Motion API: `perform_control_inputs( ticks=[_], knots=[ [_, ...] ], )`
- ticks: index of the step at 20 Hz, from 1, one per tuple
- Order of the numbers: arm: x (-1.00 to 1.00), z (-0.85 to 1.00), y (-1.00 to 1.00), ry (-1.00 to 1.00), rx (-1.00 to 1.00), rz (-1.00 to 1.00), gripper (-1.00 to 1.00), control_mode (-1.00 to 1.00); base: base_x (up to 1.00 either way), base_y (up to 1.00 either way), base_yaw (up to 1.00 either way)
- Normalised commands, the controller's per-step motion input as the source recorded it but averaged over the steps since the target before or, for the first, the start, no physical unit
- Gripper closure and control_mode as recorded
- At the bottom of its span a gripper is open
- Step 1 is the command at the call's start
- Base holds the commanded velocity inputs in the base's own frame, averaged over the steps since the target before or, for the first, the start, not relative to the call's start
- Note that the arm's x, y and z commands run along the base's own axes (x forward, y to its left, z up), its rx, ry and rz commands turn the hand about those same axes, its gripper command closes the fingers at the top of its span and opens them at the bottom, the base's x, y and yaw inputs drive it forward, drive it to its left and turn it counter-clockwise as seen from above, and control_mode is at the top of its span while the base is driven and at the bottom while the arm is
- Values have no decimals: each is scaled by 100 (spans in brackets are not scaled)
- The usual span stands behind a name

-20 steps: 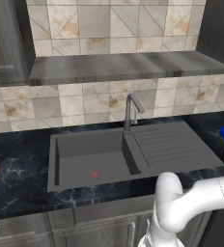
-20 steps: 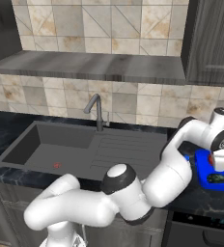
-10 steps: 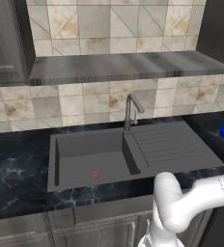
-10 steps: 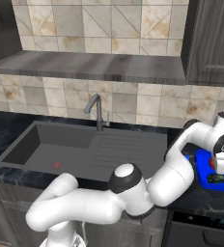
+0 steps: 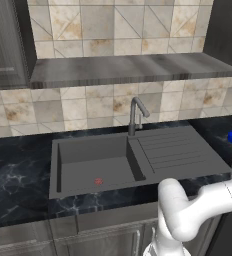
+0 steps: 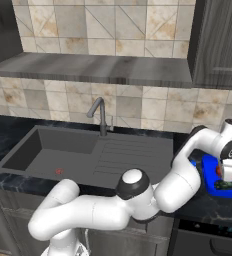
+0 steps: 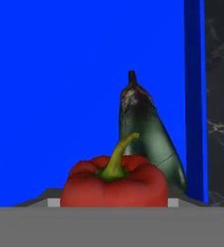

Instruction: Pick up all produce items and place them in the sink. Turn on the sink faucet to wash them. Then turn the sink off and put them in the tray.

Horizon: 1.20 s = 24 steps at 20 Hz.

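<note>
Red pepper (image 7: 114, 185) before dark eggplant (image 7: 147, 135) — over blue tray (image 7: 61, 87).

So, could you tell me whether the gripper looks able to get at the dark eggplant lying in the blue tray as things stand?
Probably not directly. The gripper is over the tray, but the red pepper sits between its fingertips, in front of the eggplant, which lies close behind it, near the tray's rim.

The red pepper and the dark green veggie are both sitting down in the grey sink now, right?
Not quite. The red pepper and the dark green veggie are together, but over the blue tray, not the grey sink. The hand view shows them against the tray's blue floor, and the right base view shows the gripper there, off to the side of the sink.
</note>
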Motion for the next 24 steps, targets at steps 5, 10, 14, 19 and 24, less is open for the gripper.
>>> perform_control_inputs(
  ticks=[5, 10, 14, 19, 24],
  knots=[
    [0, -13, 0, 1, 0, 0, -100, -100, 0, 0, 0],
    [4, -1, 0, 0, 0, 1, -100, -100, 0, 0, 0],
    [0, 2, 0, -1, 0, 0, -100, -100, 0, 0, 0],
    [-4, 19, 0, -4, 0, 0, -100, -100, 0, 0, 0],
    [-18, 38, 0, -10, 0, 0, -100, -100, 0, 0, 0]
  ],
)
